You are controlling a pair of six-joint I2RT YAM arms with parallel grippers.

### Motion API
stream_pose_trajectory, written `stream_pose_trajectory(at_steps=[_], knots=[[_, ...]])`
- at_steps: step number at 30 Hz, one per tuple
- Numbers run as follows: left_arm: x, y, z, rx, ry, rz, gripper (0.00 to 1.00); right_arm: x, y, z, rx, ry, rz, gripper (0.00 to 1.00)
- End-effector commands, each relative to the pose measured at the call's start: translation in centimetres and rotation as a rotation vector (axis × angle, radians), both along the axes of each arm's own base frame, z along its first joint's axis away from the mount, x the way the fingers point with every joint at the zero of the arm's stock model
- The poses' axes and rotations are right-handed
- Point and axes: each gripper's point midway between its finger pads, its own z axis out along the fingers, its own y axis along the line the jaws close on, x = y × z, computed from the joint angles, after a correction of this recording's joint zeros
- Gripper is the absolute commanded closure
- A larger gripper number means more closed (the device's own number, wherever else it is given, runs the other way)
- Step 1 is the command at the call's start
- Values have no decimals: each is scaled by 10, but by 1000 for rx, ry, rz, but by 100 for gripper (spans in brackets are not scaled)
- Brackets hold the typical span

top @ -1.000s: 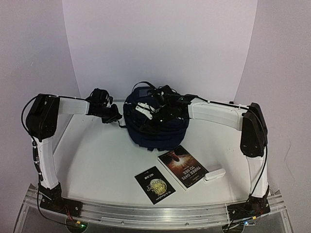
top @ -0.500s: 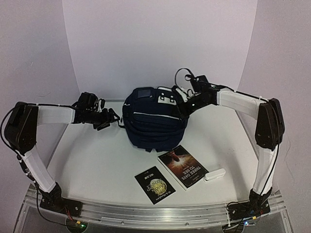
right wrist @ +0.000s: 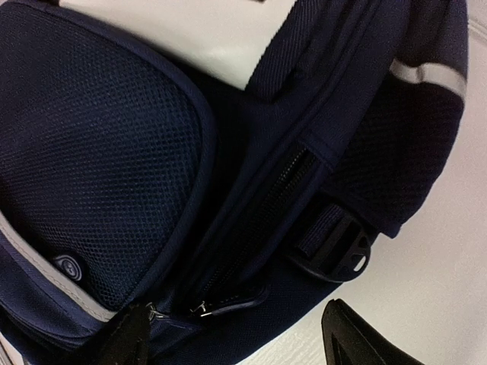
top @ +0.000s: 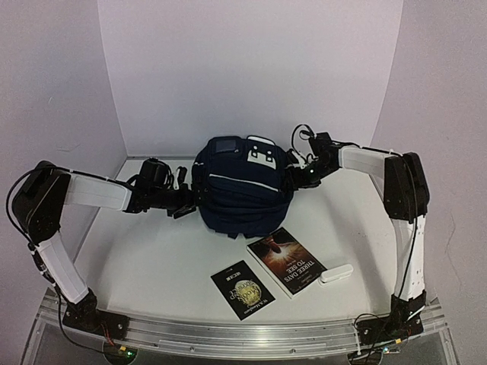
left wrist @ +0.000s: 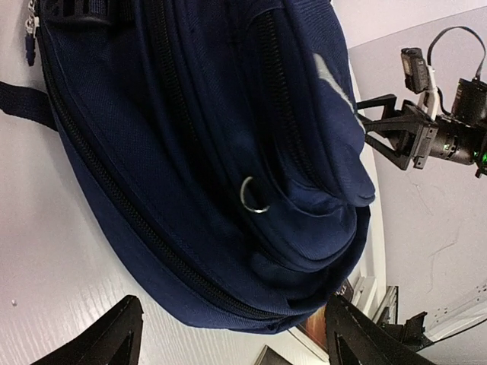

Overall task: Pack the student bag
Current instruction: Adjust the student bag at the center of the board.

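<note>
- Plainly, the left hand (top: 186, 207) had its fingers apart and held nothing, close beside the left side of the bag (top: 242, 190).
- The right hand (top: 302, 173) was likewise spread and empty, just beside the bag's right side, facing a mesh pocket (right wrist: 91, 152) and a buckle (right wrist: 335, 247).
- The bag sat at the back middle of the tabletop (top: 152, 258), between the two hands. Every zip in view looked closed.
- A large book (top: 285, 260), a small book (top: 242, 289) and a white object (top: 335, 273) lay near the front edge, the large book close to the bag, and not yet packed.
- The bag looked soft and lay loose on the tabletop, so pulling a zip tab (right wrist: 228, 303) from one side alone would likely drag or topple it rather than open it.
- A finger could also snag the buckle strap, or the small tab could slip from a shallow pinch.
</note>
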Motion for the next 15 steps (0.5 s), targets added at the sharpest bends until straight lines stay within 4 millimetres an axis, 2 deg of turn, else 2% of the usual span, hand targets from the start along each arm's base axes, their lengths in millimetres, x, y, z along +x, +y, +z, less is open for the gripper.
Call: stream_pose_trajectory(at_steps=[1,4,7,12,15], knots=[[12,-13,1,-64,-14,-9,19,-15,21,-8,135,131,30,25],[19,-15,-10,-48,8,-1,24,-32,30,-16,201,214,57,28],[28,-11,-23,-9,31,28,33,-50,40,-14,241,263,73,29],[47,21,-43,29,93,128,56,-85,64,-4,259,272,149,29],[49,31,-51,44,112,148,69,-90,71,10,278,264,162,28]])
